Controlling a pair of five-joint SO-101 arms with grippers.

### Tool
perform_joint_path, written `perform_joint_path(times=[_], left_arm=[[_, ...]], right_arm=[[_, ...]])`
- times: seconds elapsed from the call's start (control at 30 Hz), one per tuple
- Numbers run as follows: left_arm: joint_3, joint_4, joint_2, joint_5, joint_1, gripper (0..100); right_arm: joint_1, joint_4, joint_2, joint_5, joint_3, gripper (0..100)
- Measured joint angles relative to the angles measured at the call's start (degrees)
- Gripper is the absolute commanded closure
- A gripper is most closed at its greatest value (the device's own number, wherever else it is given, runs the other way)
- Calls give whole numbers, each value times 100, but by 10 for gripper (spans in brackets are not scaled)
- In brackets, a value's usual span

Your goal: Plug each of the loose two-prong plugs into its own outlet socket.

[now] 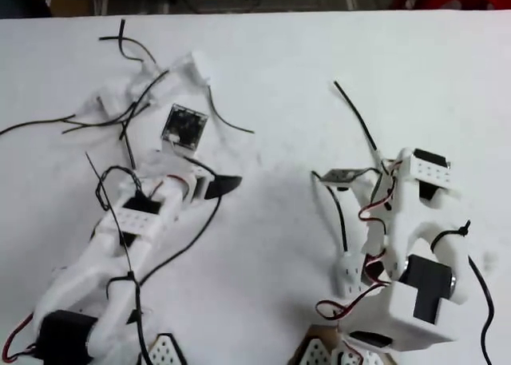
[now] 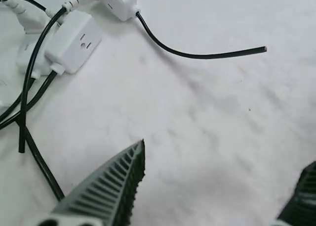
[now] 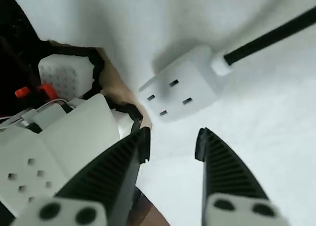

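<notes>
Wide open, holding nothing at left gripper (image 2: 224, 157); narrowly parted, empty at right gripper (image 3: 173, 134). Risks snagging tangled cords (image 2: 43, 169) by far-left sockets (image 2: 74, 43), or shoving near-right socket block (image 3: 180, 90) off.

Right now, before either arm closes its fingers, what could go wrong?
1. The black cables cross one another beside the outlet blocks ahead of the left gripper; pulling one block could drag the others.
2. The white block in front of the right gripper lies loose on the table; its open fingers may push it aside instead of gripping it.
</notes>
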Motion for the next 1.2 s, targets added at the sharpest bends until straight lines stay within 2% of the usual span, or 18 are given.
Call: perform_joint_path(times=[0.17,0.37,0.57,0.7,0.77,0.87,1.0,1.2], left_arm=[[0,0,0,0,0,547],[0,0,0,0,0,547],[0,0,0,0,0,547],[0,0,0,0,0,547],[0,0,0,0,0,547],[0,0,0,0,0,547],[0,0,0,0,0,547],[0,0,0,0,0,547]], right_arm=[[-53,0,0,-624,-176,764],[-404,-97,0,-1073,-176,818],[-1055,-1020,-123,-2409,0,847],[-1829,-1556,-730,-3042,545,847],[-1987,-1873,-1125,-3464,879,847],[-1960,-2286,-1662,-4105,1319,847],[-1565,-2743,-2145,-4695,1705,847],[-1336,-3508,-2268,-4941,2462,847]])
